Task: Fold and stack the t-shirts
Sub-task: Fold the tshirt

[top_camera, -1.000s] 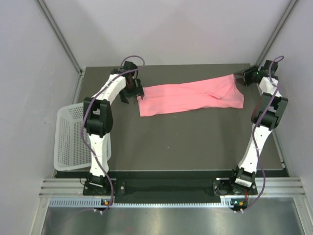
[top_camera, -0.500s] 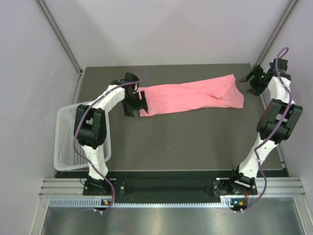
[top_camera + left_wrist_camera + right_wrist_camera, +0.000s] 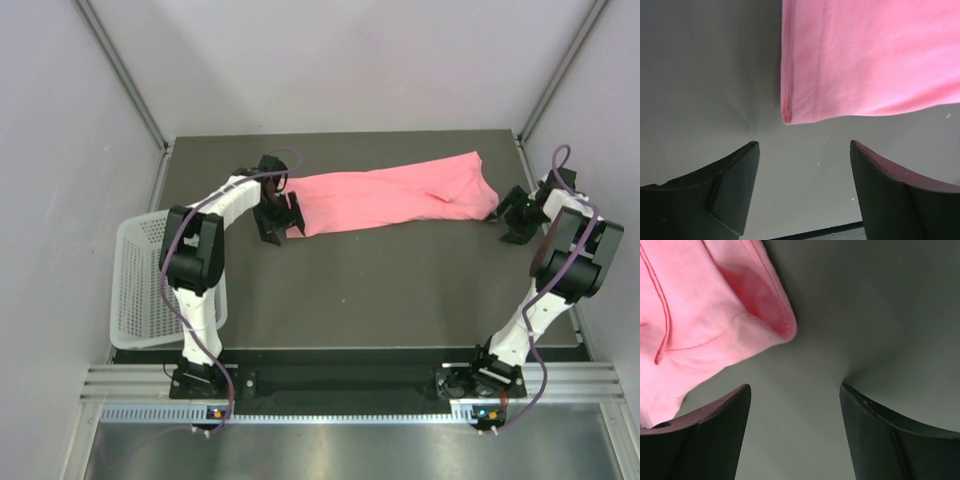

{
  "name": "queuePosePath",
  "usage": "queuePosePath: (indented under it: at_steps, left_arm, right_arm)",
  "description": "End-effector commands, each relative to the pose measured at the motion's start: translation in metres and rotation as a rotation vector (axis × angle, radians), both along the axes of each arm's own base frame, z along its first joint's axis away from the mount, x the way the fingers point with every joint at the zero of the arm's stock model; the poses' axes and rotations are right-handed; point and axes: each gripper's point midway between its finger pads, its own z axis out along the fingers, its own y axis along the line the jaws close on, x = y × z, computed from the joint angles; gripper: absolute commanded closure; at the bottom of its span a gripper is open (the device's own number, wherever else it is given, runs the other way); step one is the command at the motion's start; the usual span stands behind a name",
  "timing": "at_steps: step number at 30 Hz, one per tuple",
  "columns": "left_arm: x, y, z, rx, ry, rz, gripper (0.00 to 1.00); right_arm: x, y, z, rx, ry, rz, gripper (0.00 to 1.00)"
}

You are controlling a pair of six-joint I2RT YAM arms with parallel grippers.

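Black-fingered left gripper (image 3: pixel 278 214) spread wide, gripping nothing, just short of the left hem corner of the salmon-pink t-shirt (image 3: pixel 390 196). Right gripper (image 3: pixel 508 216) likewise parted and empty, just beside the right end. T-shirt flat in 1 long band across the far half of the dark table (image 3: pixel 380 290). White basket (image 3: pixel 140 280) at the table's left edge.

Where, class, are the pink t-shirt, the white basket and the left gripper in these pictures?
pink t-shirt (image 3: pixel 390 198), top external view, middle of the fabric.
white basket (image 3: pixel 135 290), top external view, its perforated wall.
left gripper (image 3: pixel 804 144), left wrist view, midway between its open fingertips.
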Motion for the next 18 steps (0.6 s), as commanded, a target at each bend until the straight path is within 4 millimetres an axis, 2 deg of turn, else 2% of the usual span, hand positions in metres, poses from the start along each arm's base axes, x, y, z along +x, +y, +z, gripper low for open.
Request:
queuePosePath:
  at_steps: [1, 6, 14, 16, 17, 18]
  left_arm:
    - [0.013, -0.002, -0.003, -0.011, -0.023, 0.039, 0.24]
    - [0.018, 0.000, -0.010, 0.005, -0.018, 0.048, 0.31]
    - [0.018, -0.001, -0.024, 0.008, 0.005, 0.053, 0.44]
    - [0.018, 0.000, -0.027, 0.013, 0.010, 0.055, 0.52]
    - [0.019, 0.001, -0.028, 0.013, 0.011, 0.055, 0.54]
    - [0.020, 0.001, -0.028, 0.015, 0.009, 0.054, 0.63]
  right_arm:
    - [0.020, -0.009, 0.027, -0.074, -0.139, 0.034, 0.28]
    - [0.024, -0.008, 0.014, -0.058, -0.136, 0.036, 0.28]
    - [0.042, -0.010, 0.002, 0.004, -0.149, -0.003, 0.28]
    - [0.046, -0.012, 0.003, 0.006, -0.152, -0.013, 0.31]
    - [0.047, -0.012, 0.001, 0.008, -0.147, -0.016, 0.40]
    - [0.046, -0.014, 0.000, 0.010, -0.137, -0.022, 0.44]
